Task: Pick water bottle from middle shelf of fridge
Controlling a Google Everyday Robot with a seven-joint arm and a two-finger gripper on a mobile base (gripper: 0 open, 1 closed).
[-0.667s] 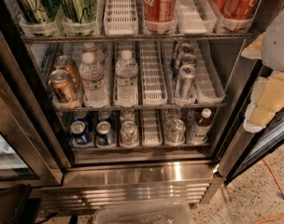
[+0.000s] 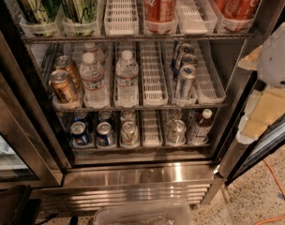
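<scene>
The fridge (image 2: pixel 142 175) fills nearly your whole view, its door swung open and its steel base panel at 6 o'clock. Three wire racks cross it. The middle shelf (image 2: pixel 153 81) sits just above centre, fitted with white slotted lane trays.

The gripper (image 2: pixel 267 108) is a white and pale yellow shape at 3 o'clock, in front of the fridge's right door frame and well apart from anything on the racks. You cannot tell from here how wide it is set.

At 6 o'clock, below the base panel, lies a clear plastic tub (image 2: pixel 142 213).

On the top rack, red cola cans (image 2: pixel 160 1) stand at 12 o'clock and green cans (image 2: pixel 78 3) at 11.

The water bottles are on the middle shelf, at 9 to 10 o'clock from centre: one (image 2: pixel 93 81) at the front of its lane, a second (image 2: pixel 127 76) just beside it at its 3 o'clock, a third (image 2: pixel 92 50) behind the first. All stand upright, white caps on. Bronze cans (image 2: pixel 63 86) sit at their 9 o'clock, slim silver cans (image 2: pixel 184 81) two lanes towards 3.

On the bottom rack, blue cans (image 2: pixel 80 133) stand at 7 o'clock and a brown-liquid bottle (image 2: pixel 201 124) at 4.
</scene>
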